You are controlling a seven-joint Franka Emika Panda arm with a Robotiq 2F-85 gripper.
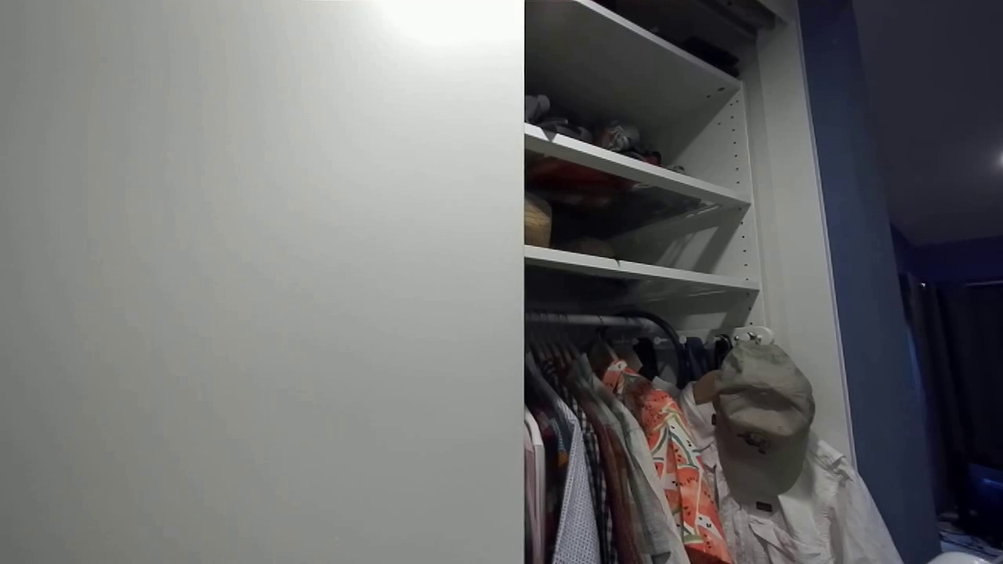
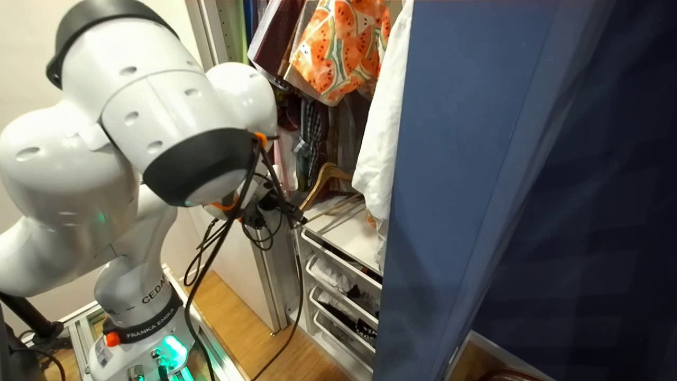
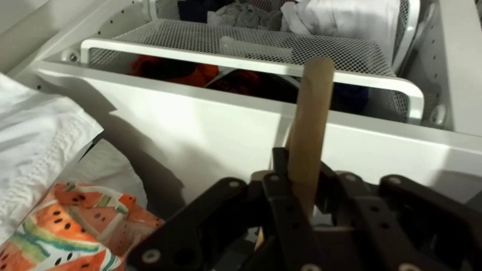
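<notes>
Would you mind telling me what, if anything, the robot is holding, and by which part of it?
What looks like a wooden hanger, clamped in the jaws near one blunt end, which sticks out past them.

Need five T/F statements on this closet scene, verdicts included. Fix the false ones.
1. The khaki cap hangs behind the white shirt. False: the cap hangs in front of the shirt.
2. The gripper is shut on a wooden hanger. True.
3. A watermelon-print shirt shows in all three views. True.
4. The mesh baskets are empty. False: cloth shows inside.
5. The base light glows green. True.
</notes>
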